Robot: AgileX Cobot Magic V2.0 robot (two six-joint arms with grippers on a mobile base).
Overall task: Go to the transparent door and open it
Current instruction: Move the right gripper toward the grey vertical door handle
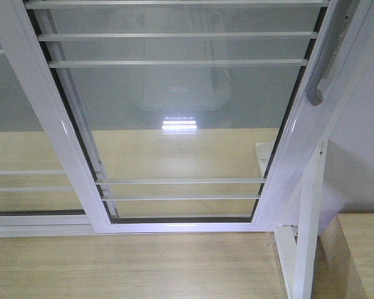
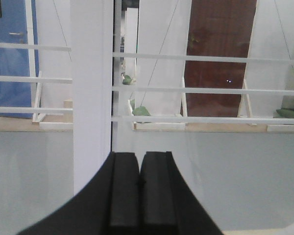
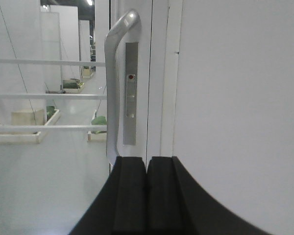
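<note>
Right gripper [image 3: 147, 164] is pinched shut on nothing, just below and slightly right of the curved grey pull handle [image 3: 112, 88], which stands upright along the right edge of the transparent door [image 1: 181, 93]. Left gripper [image 2: 139, 164], also closed empty, faces glass well left of that handle, so I'd go right arm.

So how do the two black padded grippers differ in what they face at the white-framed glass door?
The left gripper faces a plain white frame post and barred glass; the right gripper faces the curved grey pull handle and its lock plate. The left gripper lines up with glass, the right gripper with solid frame. Both are shut, holding nothing.
</note>
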